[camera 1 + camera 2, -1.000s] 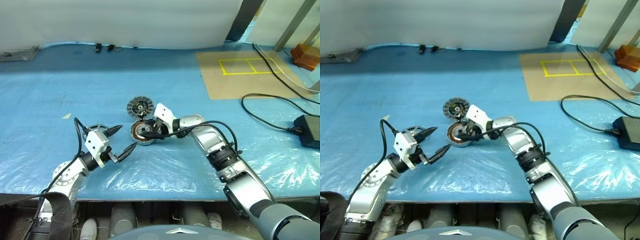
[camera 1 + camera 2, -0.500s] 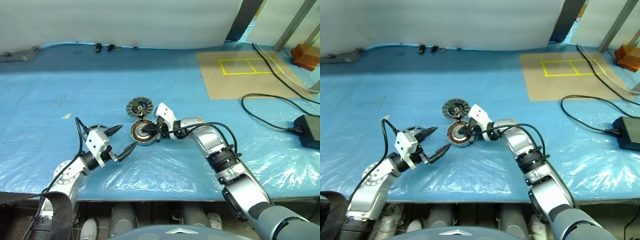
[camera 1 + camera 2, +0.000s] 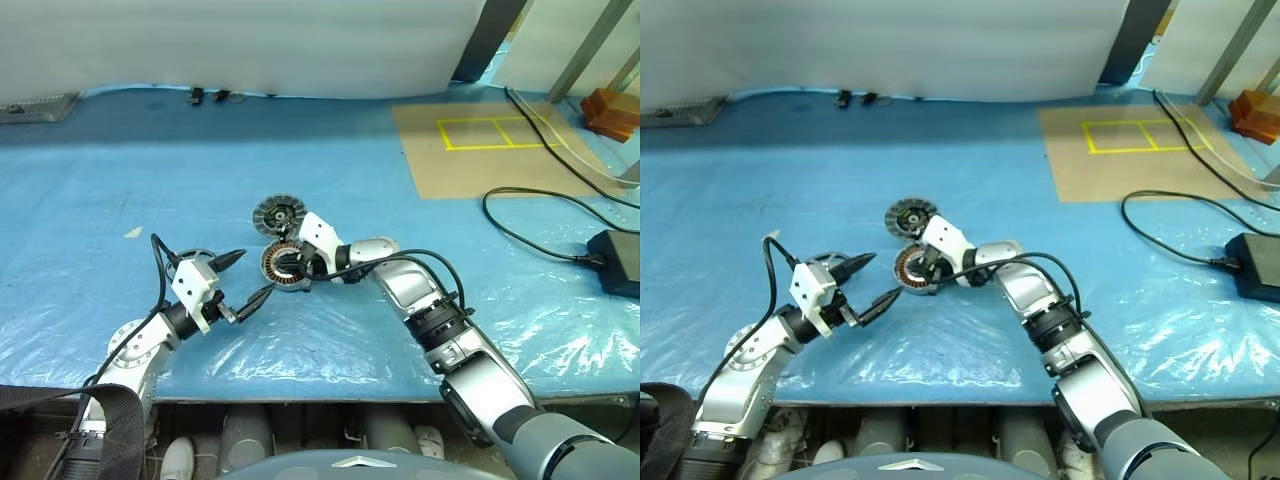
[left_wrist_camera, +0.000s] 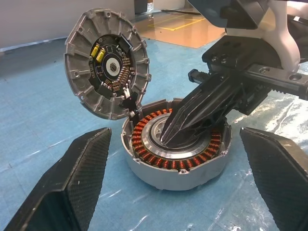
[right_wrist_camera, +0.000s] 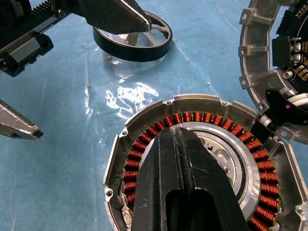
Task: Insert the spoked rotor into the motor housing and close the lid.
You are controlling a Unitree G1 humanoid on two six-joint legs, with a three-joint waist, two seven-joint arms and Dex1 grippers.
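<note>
The motor housing (image 3: 283, 266) sits on the blue plastic sheet (image 3: 330, 190) that covers the counter (image 3: 300, 385), a little left of the middle of the head views. It is a short round metal cup with a ring of copper windings around a pale centre. Its lid (image 3: 278, 213), a ribbed grey disc with a circuit board on its inner face, stands open and tilted up just beyond the cup, joined to it at the rim.

The right tool (image 3: 292, 268) reaches in from the right side of the frame and points into the cup. Its two black fingers (image 5: 179, 192) are pressed together with nothing between them, and their tips rest at the centre of the housing, inside the ring of windings.

The left tool (image 3: 248, 279) hangs in the lower left of the head views, just left of the housing and apart from it. Its fingers (image 4: 77, 180) stand wide apart and hold nothing; in the left wrist view the housing lies between them farther off.

The spoked rotor (image 5: 133, 37), a dark ring with spokes, lies flat on the sheet beside the left tool, near the housing but not touching it.

At the right of the frame a black cable (image 3: 540, 215) runs across the sheet to a black box (image 3: 617, 260), and a brown board (image 3: 480, 145) with yellow tape lines lies at the upper right.
</note>
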